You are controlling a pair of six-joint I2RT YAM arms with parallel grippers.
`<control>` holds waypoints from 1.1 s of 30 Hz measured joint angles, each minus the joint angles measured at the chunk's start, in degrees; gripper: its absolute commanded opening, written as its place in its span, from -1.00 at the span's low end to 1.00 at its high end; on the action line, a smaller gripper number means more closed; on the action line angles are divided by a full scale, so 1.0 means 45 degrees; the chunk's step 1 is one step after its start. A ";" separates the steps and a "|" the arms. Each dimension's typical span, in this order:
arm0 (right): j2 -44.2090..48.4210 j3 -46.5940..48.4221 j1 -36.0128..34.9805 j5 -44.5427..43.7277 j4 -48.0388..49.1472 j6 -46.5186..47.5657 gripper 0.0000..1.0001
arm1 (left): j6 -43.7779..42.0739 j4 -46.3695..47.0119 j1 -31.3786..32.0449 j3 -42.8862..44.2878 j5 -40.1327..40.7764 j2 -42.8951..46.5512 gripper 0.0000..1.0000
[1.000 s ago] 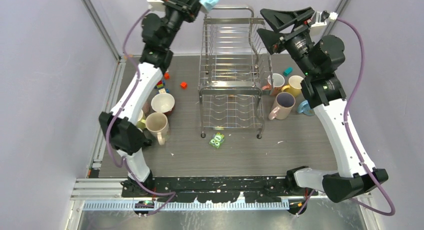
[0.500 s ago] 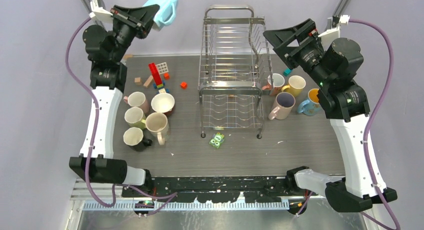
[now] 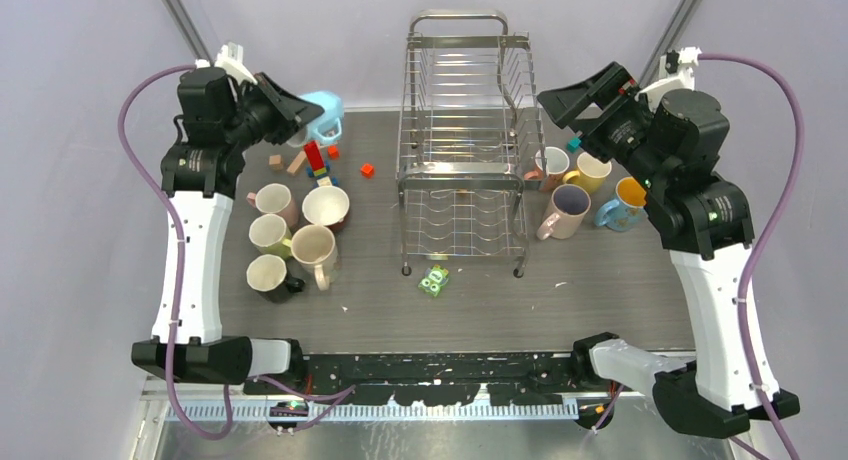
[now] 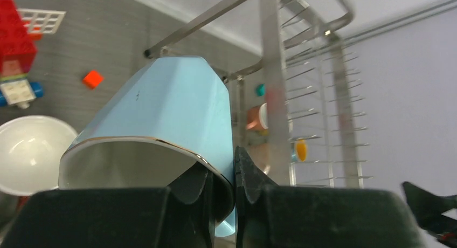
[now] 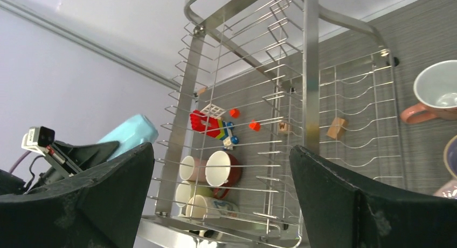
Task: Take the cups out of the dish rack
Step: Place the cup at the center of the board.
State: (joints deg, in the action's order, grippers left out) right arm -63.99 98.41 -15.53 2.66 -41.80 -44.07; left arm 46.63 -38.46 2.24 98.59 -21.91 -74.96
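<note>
My left gripper (image 3: pixel 300 116) is shut on the rim of a light blue mug (image 3: pixel 323 114), held at the back left, left of the dish rack (image 3: pixel 465 50). In the left wrist view one finger is inside and one outside the mug (image 4: pixel 161 108); the gripper (image 4: pixel 233 175) pinches its wall. The silver rack holds no cups that I can see. My right gripper (image 3: pixel 585 102) is open and empty, raised at the rack's right side. Several cups (image 3: pixel 313 248) stand on the table left of the rack and several cups (image 3: pixel 566 208) right of it.
Toy blocks (image 3: pixel 316 158) lie just under the held mug, and a red cube (image 3: pixel 367 169) lies near the rack's left leg. A green packet (image 3: pixel 434 279) lies in front of the rack. A teal block (image 3: pixel 575 142) lies behind the right cups.
My left arm carried the blue mug from high beside the rack's top out to the left and down, to above the blocks. My right gripper drew back to the right, staying open.
</note>
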 measured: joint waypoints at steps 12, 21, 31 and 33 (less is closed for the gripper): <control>0.1083 -0.0204 0.0000 -0.1438 -0.0763 0.0899 1.00 | -0.3570 -0.3317 0.2380 -0.0894 0.1812 0.0194 -1.00; 0.1569 -0.0301 0.0000 -0.1831 -0.0831 0.1205 1.00 | -0.4920 -0.4022 0.4085 -0.1919 0.3060 -0.0345 -1.00; 0.1744 -0.0787 0.0000 -0.1865 -0.0826 0.1253 1.00 | -0.6028 -0.4046 0.5051 -0.3060 0.3313 -0.1821 -1.00; 0.1739 -0.0811 0.0000 -0.1860 -0.0821 0.1253 1.00 | -0.6173 -0.4041 0.5187 -0.3254 0.3356 -0.2132 -1.00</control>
State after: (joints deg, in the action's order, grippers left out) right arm -56.16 94.76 -15.53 -5.72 -45.50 -38.44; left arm 18.85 -56.64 25.58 83.94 -6.81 -84.55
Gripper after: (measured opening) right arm 0.996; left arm 0.127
